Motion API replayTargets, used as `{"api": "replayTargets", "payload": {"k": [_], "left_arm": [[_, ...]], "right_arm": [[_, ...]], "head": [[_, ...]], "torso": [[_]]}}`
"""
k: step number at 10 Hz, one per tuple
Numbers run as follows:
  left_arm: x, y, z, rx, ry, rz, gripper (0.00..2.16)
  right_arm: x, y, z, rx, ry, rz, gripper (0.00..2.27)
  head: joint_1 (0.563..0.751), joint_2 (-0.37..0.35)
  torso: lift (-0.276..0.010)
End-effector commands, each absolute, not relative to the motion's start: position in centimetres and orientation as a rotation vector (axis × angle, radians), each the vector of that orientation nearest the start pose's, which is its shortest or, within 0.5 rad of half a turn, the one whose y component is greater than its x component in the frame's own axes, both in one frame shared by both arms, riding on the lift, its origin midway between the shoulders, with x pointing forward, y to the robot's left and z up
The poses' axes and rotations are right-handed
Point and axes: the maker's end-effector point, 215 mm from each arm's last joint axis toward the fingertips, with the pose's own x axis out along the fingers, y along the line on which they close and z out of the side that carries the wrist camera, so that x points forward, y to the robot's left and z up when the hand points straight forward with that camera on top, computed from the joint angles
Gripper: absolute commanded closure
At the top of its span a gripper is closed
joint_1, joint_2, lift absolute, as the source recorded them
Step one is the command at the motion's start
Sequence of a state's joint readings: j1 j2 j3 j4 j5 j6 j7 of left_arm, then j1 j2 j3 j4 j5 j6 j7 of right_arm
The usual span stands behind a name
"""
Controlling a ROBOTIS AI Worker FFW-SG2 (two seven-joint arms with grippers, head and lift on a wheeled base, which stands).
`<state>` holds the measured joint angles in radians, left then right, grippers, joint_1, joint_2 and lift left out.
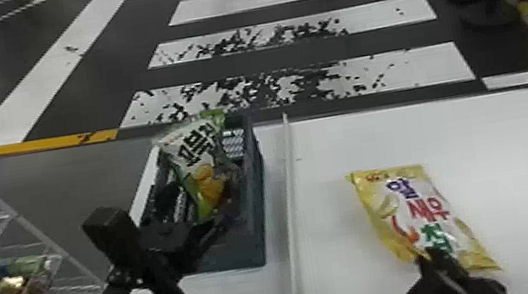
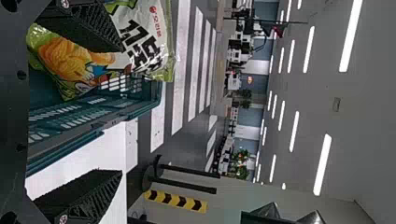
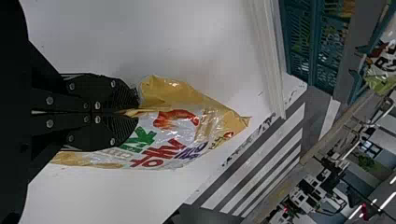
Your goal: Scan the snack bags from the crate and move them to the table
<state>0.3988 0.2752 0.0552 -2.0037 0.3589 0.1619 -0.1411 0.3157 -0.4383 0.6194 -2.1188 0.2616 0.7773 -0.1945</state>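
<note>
A yellow-and-white plastic snack bag, probably light and crushable, best held by loose film, is pinched by the right black tool; the left black tool is open.

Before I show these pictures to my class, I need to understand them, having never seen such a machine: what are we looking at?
This is a robot with two black arms, each ending in a two-fingered gripper. One picture looks down from its head; the other two come from its wrists and are turned sideways. The right gripper is closed on a yellow snack bag at the white table; whether the bag touches the tabletop is hard to tell. To the left stands a crate with a green-and-white snack bag in it. The left gripper is open at the crate, holding nothing.
</note>
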Motion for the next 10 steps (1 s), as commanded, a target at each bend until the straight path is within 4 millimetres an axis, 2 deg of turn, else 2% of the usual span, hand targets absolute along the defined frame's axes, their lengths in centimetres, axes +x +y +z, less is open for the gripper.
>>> {"api": "replayTargets", "payload": {"k": [1,4,7,8,10], "left_arm": [[47.6,25.1,-35.2,-0.093,0.131,-0.213,0.07],[48.0,23.8,-35.6,-0.098,0.136,-0.233,0.07],[48.0,23.6,-36.2,-0.097,0.146,-0.238,0.07],[48.0,23.7,-36.4,-0.096,0.148,-0.237,0.07],[48.0,23.6,-36.7,-0.098,0.152,-0.243,0.07]], "right_arm": [[38.7,-11.6,-45.4,-0.490,0.502,0.346,2.25],[40.4,-12.2,-41.2,-0.071,0.517,0.348,2.25],[42.2,-13.3,-37.9,0.233,0.485,0.324,2.25],[42.5,-14.6,-37.9,0.342,0.476,0.300,2.25],[43.2,-19.2,-40.5,0.590,0.485,0.216,2.25]], "head": [[0.695,0.185],[0.695,0.168],[0.695,0.141],[0.695,0.135],[0.695,0.105]], "torso": [[-0.095],[-0.095],[-0.095],[-0.095],[-0.095]]}}
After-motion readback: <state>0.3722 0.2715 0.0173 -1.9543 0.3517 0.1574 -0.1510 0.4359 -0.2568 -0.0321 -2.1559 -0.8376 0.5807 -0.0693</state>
